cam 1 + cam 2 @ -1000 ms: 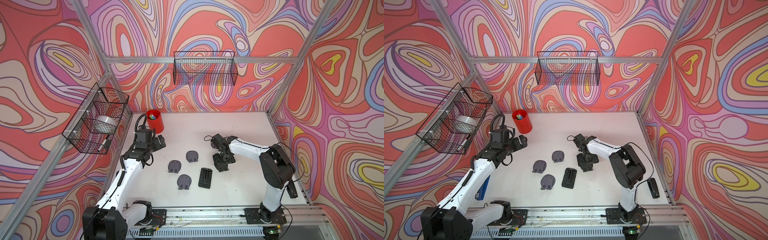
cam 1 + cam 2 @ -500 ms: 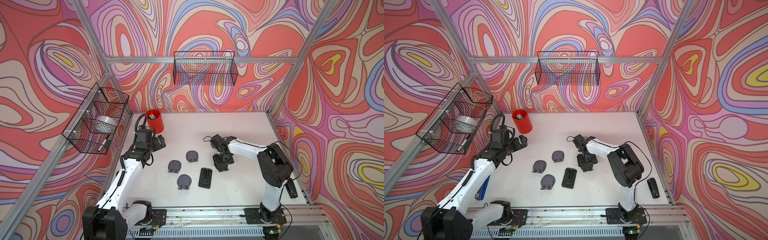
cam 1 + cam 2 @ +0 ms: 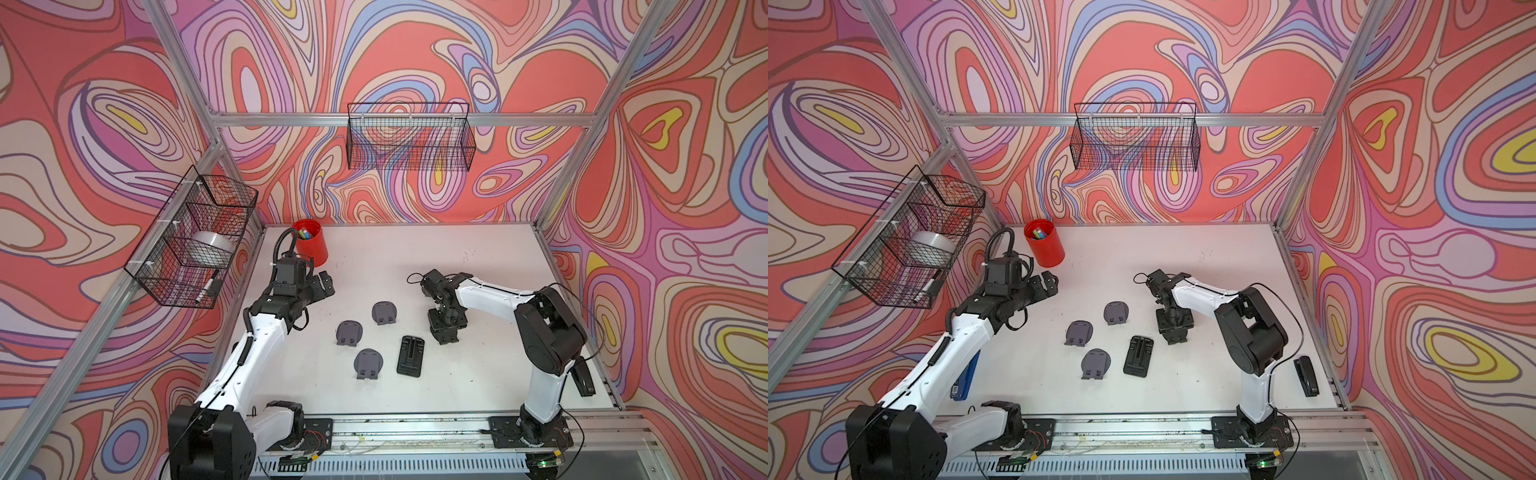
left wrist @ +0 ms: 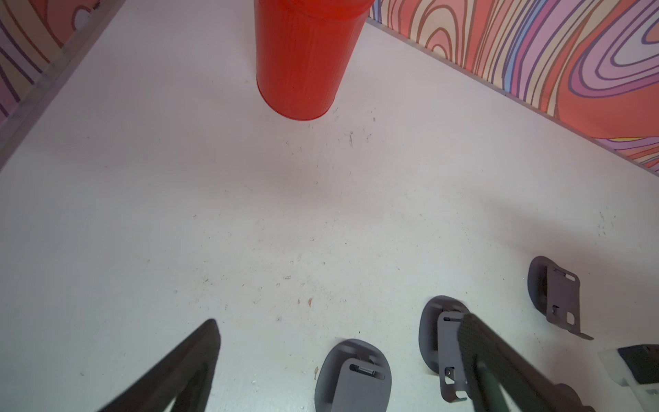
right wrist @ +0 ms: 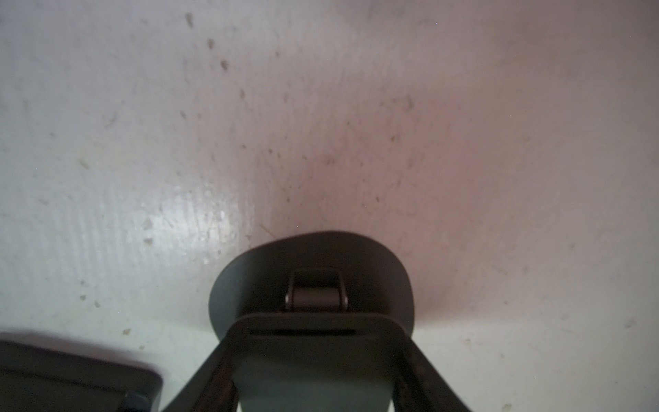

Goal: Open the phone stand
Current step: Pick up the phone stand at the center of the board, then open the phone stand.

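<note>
L gripper [image 3: 321, 286]: jaws fully apart and empty, held off the table [image 3: 478, 266] at far left, just beside the red cup [image 3: 309, 249]. Wrist view confirms both fingers [image 4: 192, 360] are wide w/ nothing between them. It takes no part in the current step.

Centre: three spare grey stands, all folded, i.e. left unit [image 3: 349, 332], far unit [image 3: 384, 312] and near unit [image 3: 368, 362]. Each is matte plastic w/ a round-oval base and a rectangular plate lying flat on it, plus two small lips at the plate end. Just right of the near unit is a black rectangular holder [image 3: 410, 356], lying flat, ribbed down the middle.

Task item: phone stand [image 5: 310, 257], right of centre at mid-depth, directly under R gripper [image 3: 446, 334]. In both top views it is mostly covered. Finish is dark grey, smooth and matte. The oval base sits flat on the table. A short hinge barrel [image 5: 315, 298] carries the plate [image 5: 313, 360], which has a narrow slot.

R gripper: points straight down, one finger at each side edge of the plate. No gap shows on either side, but whether the pinch is firm cannot be told.

Step in hand (judged): taking hold of the plate.

Next move calls for a secure pinch, then an upward swing about the hinge, not a straight lift. The base is unrestrained and L gripper is well apart from it, so the whole stand may rise w/ the plate.

Far right: black stapler [image 3: 584, 376] by the table edge, not involved.
</note>
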`<state>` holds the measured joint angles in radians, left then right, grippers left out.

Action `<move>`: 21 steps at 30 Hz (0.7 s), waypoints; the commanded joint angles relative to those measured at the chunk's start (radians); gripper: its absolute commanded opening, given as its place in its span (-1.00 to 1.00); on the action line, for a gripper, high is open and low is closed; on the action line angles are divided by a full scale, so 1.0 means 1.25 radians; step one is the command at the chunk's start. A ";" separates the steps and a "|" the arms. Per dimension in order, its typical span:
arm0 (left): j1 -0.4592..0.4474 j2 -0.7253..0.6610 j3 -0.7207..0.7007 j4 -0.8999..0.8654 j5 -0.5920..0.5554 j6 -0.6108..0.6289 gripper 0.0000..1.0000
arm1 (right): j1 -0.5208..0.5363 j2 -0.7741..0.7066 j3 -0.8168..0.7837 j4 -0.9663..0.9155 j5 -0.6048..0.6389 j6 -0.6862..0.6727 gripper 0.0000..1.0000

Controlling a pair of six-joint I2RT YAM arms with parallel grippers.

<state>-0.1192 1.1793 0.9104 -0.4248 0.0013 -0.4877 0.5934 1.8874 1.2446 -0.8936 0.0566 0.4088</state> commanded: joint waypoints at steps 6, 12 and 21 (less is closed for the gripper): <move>-0.121 0.093 0.078 -0.014 0.139 -0.056 1.00 | 0.004 -0.053 0.053 -0.040 0.016 -0.005 -0.48; -0.216 0.149 0.080 0.077 0.264 -0.120 1.00 | -0.015 -0.104 0.089 -0.061 0.002 -0.013 -0.50; -0.318 0.199 0.041 0.260 0.411 -0.229 0.67 | -0.072 -0.181 0.138 -0.085 -0.044 -0.031 -0.52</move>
<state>-0.4934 1.4124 0.9840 -0.2256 0.4202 -0.6968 0.5217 1.6985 1.3918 -0.9829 0.0326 0.3843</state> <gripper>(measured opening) 0.871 0.607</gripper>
